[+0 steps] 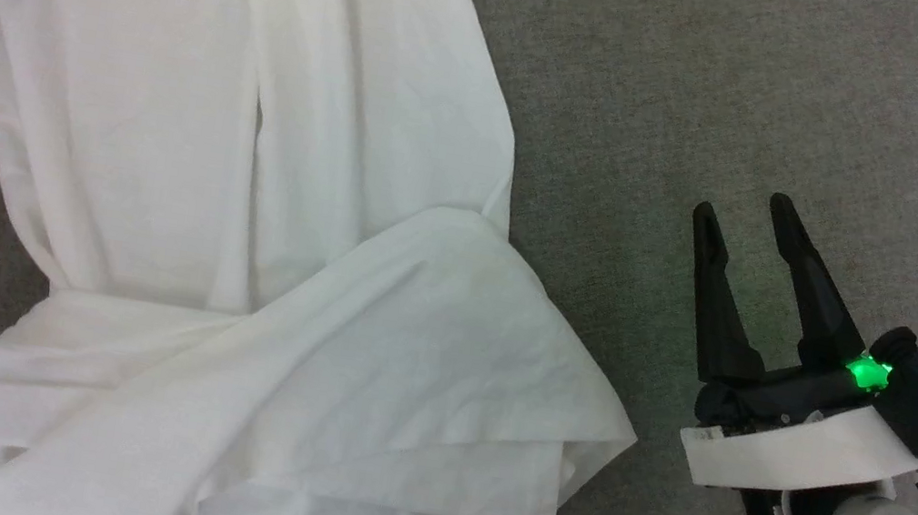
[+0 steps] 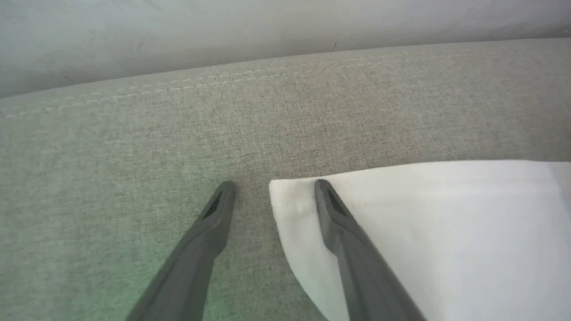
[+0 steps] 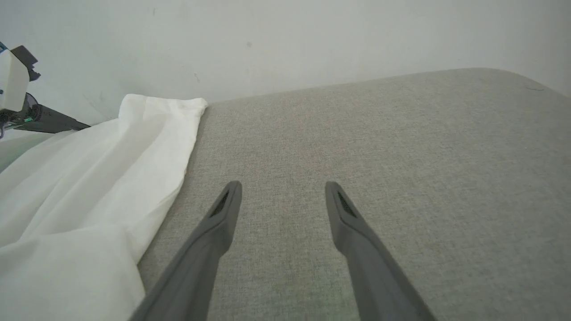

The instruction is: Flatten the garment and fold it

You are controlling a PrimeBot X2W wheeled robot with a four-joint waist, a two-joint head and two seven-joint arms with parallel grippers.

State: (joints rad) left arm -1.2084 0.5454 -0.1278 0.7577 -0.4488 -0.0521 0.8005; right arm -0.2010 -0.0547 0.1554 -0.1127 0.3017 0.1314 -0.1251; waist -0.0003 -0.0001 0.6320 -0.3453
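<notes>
Right end effector [image 1: 743,205] wide beside garment [image 1: 252,169], left end effector [image 2: 274,183] wide, straddling its corner

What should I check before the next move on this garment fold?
1. garment flat: not ok, its near end lies folded over in creased layers.
2. left gripper open: ok, jaws apart.
3. hemmed corner lined up with the left gripper: ok, one finger over the cloth, the other over the grey cushion.
4. Left fingers touching the cloth: cannot tell.
5. right gripper open and empty: ok, over bare cushion beside the garment.
</notes>
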